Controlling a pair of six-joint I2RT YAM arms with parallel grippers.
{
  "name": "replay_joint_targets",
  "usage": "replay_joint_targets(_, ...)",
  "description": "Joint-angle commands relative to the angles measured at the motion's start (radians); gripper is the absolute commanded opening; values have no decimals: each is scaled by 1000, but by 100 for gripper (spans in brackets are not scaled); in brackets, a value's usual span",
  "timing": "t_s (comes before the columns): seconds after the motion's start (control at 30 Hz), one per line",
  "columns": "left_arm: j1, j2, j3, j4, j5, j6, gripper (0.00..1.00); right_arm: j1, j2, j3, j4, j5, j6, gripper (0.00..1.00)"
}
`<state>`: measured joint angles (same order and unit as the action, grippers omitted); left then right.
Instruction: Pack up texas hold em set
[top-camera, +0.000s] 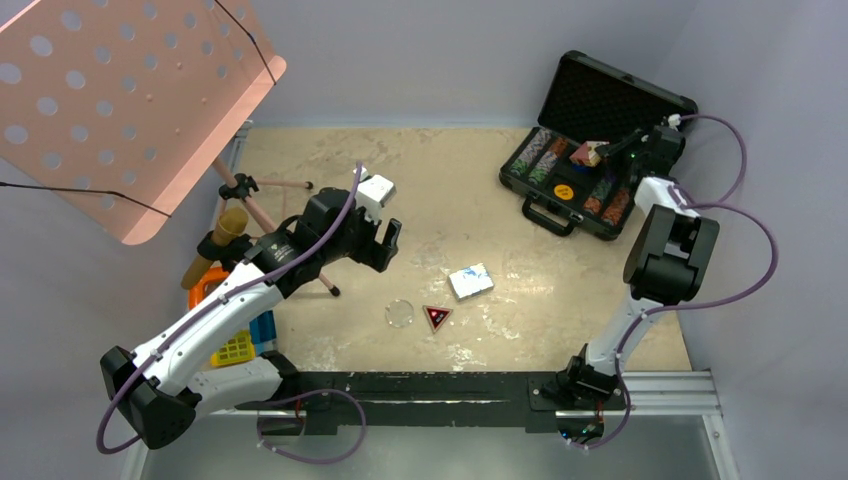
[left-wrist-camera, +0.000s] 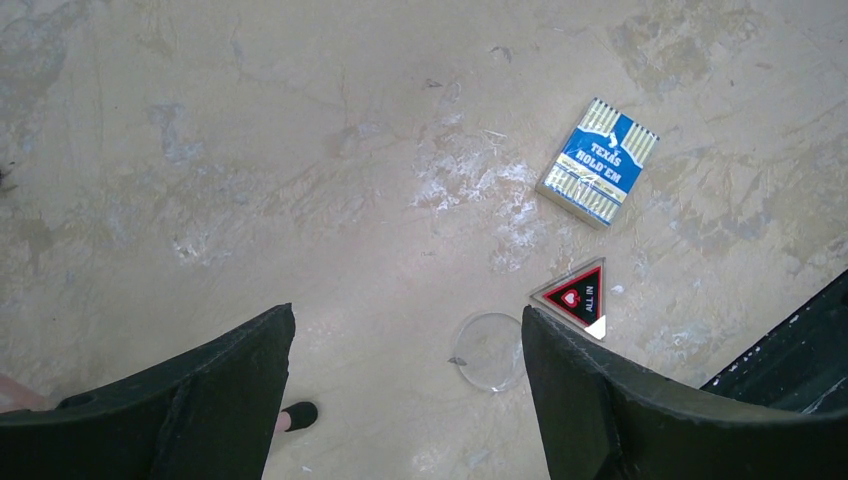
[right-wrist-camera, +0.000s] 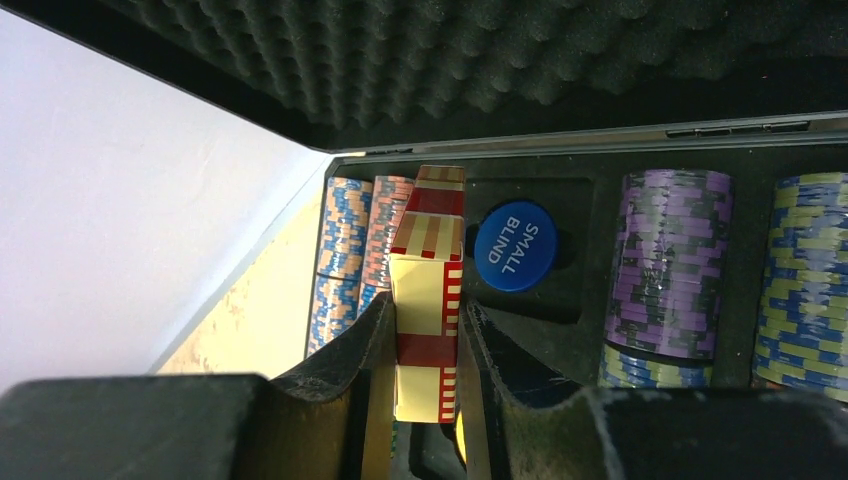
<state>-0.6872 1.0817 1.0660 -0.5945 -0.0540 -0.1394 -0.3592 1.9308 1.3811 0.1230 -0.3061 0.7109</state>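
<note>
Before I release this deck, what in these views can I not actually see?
- Right wrist view: the slot under the red deck is hidden by the deck and the right hand; seated or not, cannot tell.
- Top view: the right arm covers the right end of the case; chip markings too small.
- Top view: the crates lie mostly under the left arm.
- Left wrist view: fingers of the left hand block the table beside the clear button.

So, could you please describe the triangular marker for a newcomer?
From the open black briefcase, far right, come nearer to the blue card deck. Just nearer lies the triangular marker: dark and red, unlike the clear round button beside it.
</note>
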Motion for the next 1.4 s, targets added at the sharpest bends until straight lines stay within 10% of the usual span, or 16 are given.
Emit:
replay_joint_targets(0.0, 3, -2, 40, 4, -15, -9, 87, -4, -21, 69, -8, 0, 14, 0)
replay_joint_targets(1.0, 3, -11, 43, -2, -36, -2, 87, 32, 127, 213, -182, 31, -65, 0)
replay_joint_targets(1.37, 3, -13, 45, -5, -38, -2, 87, 45, 40, 167, -209, 218, -191, 56)
